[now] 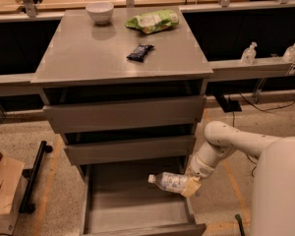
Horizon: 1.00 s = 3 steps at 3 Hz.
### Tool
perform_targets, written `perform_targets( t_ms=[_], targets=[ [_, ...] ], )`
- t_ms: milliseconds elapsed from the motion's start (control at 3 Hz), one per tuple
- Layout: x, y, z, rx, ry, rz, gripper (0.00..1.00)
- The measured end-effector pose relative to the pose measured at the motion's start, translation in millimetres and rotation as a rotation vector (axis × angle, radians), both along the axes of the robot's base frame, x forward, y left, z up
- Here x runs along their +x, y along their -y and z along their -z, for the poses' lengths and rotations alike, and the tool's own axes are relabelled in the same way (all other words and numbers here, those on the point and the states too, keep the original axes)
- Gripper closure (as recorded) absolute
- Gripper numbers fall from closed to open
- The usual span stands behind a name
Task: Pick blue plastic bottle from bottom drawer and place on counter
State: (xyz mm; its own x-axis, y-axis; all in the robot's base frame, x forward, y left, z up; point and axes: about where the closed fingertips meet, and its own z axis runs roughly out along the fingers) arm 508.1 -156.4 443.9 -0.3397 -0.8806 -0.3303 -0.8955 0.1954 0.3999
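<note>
The blue plastic bottle (170, 182) is clear with a white cap and a pale label. It lies sideways in my gripper (191, 186), cap pointing left, held above the open bottom drawer (137, 215). My gripper is shut on the bottle's base end, at the drawer's right side. My white arm (221, 146) reaches in from the right. The counter (98, 58) is the grey top slab above the three drawers.
On the counter stand a white bowl (100, 11), a green snack bag (153, 21) and a dark packet (139, 52). Two pump-top bottles (248, 53) sit on a ledge at the right. A cardboard box (2, 191) and a black bar (34, 176) lie left of the cabinet.
</note>
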Motion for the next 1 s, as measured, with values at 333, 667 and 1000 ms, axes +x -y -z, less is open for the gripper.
perform_targets(
  t_ms=[333, 667, 1000],
  targets=[
    [0, -3, 2, 0.019, -0.004, -0.011, 1.00],
    [1, -8, -24, -0.003, 0.058, -0.050, 1.00],
    [2, -8, -86, -0.029, 0.180, -0.115, 1.00]
  ],
)
